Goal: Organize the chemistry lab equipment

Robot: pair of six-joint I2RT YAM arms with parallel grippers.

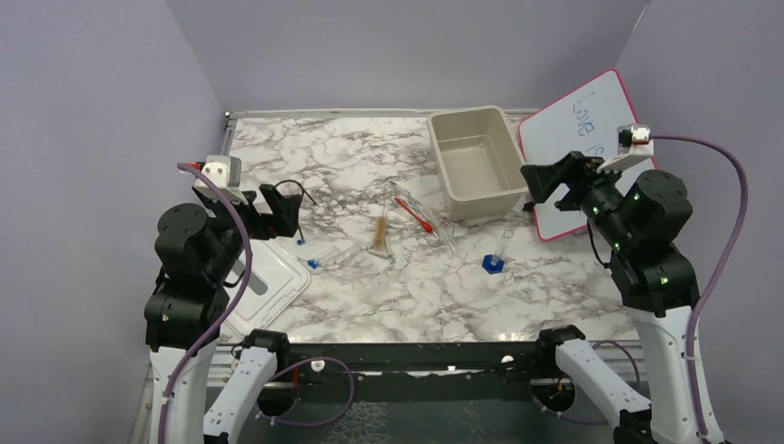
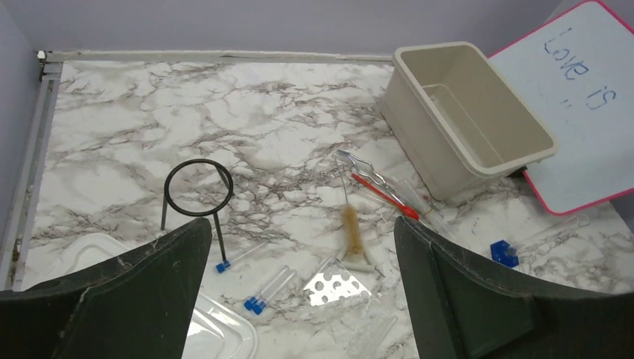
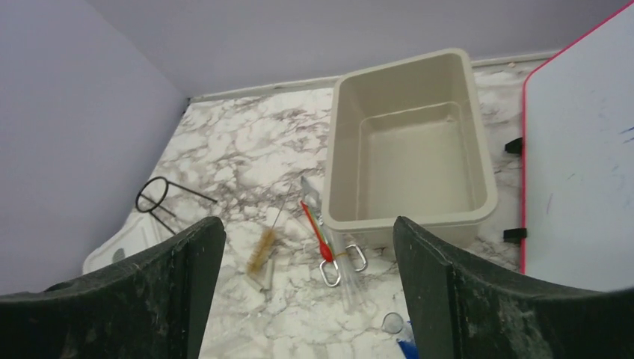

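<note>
Top external view first: the only writing I can read is on the pink-framed whiteboard (image 1: 592, 148), blue marker saying "Love is". The left wrist view shows the same 2 words, plus a faint mark under them I can't make out.

The beige tub (image 1: 507, 148) sits just beside the whiteboard at the far right of the marble table (image 1: 351, 157), and all I see inside it is its own bare floor. Its white lid (image 1: 273, 277) lies flat down by my left arm.

My left gripper (image 2: 299, 239) is spread wide with nothing in it, hanging over the lid's edge. The black wire ring (image 2: 197, 215) stands near it, and the clear tubes with blue caps (image 2: 265, 290) lie by the ring's legs.

Toward the middle are the tan-bristled wire brush (image 2: 351, 232), the red-tipped dropper (image 2: 385, 196) and the metal wire clamp (image 2: 359, 163), bunched close together. The blue hexagonal-based piece (image 1: 493, 264) is off to their right.

My right gripper (image 3: 306, 232) is wide too, holding nothing, up in the air by the tub's near right corner and well apart from all the small stuff.
</note>
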